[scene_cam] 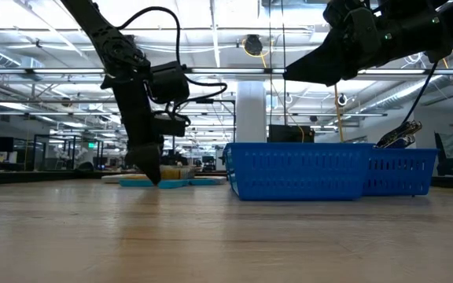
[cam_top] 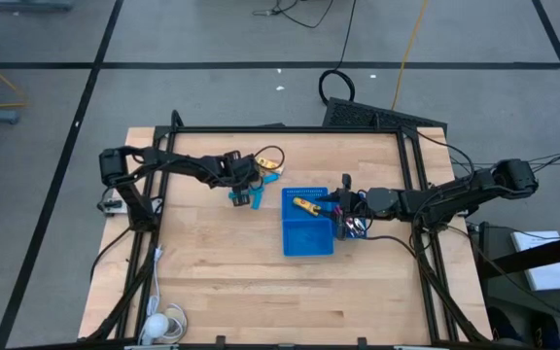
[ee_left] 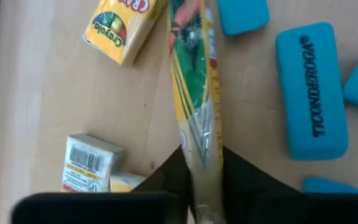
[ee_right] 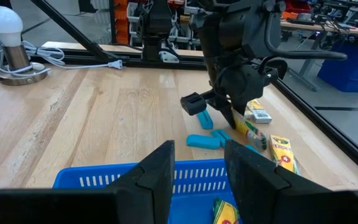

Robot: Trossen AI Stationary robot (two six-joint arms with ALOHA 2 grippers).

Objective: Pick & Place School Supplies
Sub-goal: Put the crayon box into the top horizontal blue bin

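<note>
We see the left pincer [ee_left: 204, 180] closed on a long yellow-and-green packet [ee_left: 194, 93], its two dark fingers [ee_left: 166, 177] pressing the packet's near end from both sides while the rest of the packet lies out along the wooden worktop [ee_left: 42, 93]. Around it sit more supplies: a yellow Crayola box [ee_left: 120, 28] lying flat, a small box with a barcode [ee_left: 92, 163] just beside the fingers, and a light-blue Ticonderoga eraser [ee_left: 309, 90] with further blue pieces near it. In the high view this cluster [cam_top: 256, 180] lies toward the far left of the worktop, with the left pincer [cam_top: 241, 175] down among it, well apart from the right arm. To its right stands the blue basket [cam_top: 306, 238], and a yellow-orange item [cam_top: 306, 205] rests inside near the far rim; we think it is another packet, though it shows too small to be sure. The right pincer [ee_right: 197, 165] hangs over the basket's right-hand edge with its fingers spread apart and nothing between them. From table height the left arm [scene_cam: 144, 118] reaches down to the supplies [scene_cam: 163, 181] beside the basket [scene_cam: 297, 169].
</note>
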